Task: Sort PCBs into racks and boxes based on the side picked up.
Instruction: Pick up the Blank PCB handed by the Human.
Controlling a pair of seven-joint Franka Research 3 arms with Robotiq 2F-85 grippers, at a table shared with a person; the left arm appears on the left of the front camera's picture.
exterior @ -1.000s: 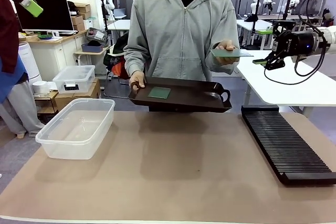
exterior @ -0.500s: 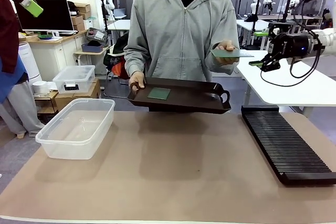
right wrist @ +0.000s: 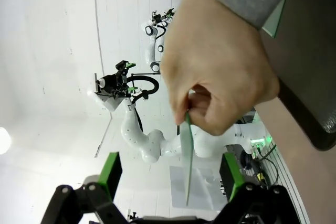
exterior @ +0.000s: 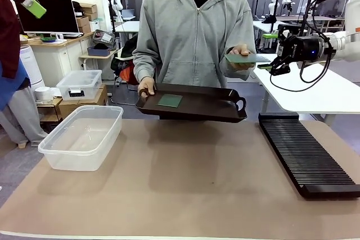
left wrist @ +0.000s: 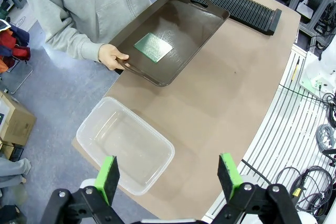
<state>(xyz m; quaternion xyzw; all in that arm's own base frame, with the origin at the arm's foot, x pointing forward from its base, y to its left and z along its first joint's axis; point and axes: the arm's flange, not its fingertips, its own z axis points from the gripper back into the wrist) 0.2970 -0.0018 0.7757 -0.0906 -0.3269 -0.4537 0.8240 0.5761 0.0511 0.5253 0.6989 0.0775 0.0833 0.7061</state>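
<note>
Held PCB (exterior: 246,57): pinched flat in the person's hand (exterior: 238,64), raised above the tray's right end; in the right wrist view it stands edge-on (right wrist: 187,166) between the two green pads.
Second PCB (exterior: 170,100): lies flat on the floor of the dark brown handled tray (exterior: 216,114), towards its left half.
Right gripper (exterior: 272,66): fingers spread wide, one on each side of the held board's free edge, clamped on nothing.
Tray: held above the table's far edge by the person's other hand (exterior: 147,86).
Rack (exterior: 306,158): on the table's right side, slots bare.
Clear tub (exterior: 84,136): on the left side, holding nothing.
Left gripper (left wrist: 169,177): pads well apart, high over the tub.
</note>
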